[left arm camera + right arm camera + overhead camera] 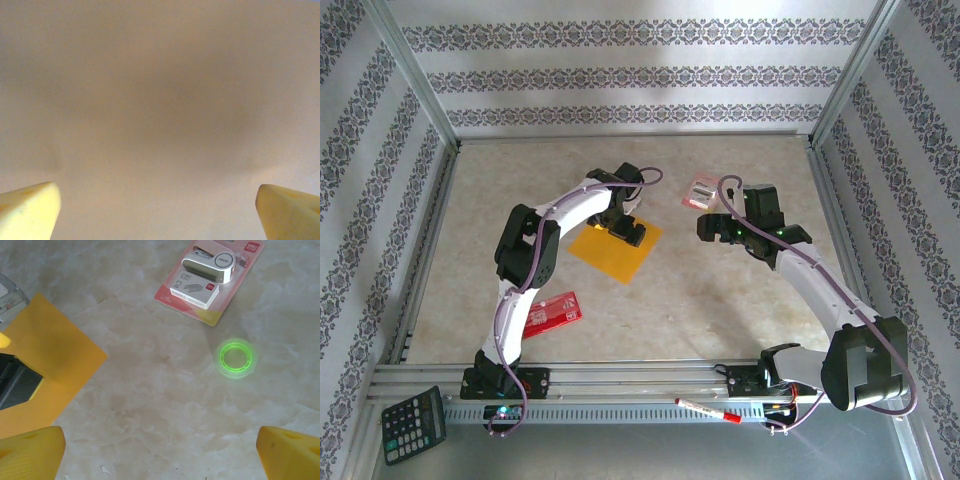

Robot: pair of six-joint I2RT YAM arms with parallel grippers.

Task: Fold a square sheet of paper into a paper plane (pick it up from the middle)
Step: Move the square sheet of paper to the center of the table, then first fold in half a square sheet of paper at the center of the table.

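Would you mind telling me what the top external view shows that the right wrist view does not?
From the top external view: the red packet, plus the calculator and the red pen along the near edge. From the right wrist view: a roll of clear tape with a green core on the table and a white stapler inside the pink-and-white packet. In both: the square sheet of paper, that pink-and-white packet and the open right gripper.

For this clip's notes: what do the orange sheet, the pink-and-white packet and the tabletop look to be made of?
The square sheet of paper looks like thin matte paper, lying flat with crisp edges. The pink-and-white packet looks like printed card, probably under a clear glossy plastic blister, judging by its sheen. The table has a smooth beige marble-look surface with pale veining. Whether it is stone or laminate, I cannot tell.
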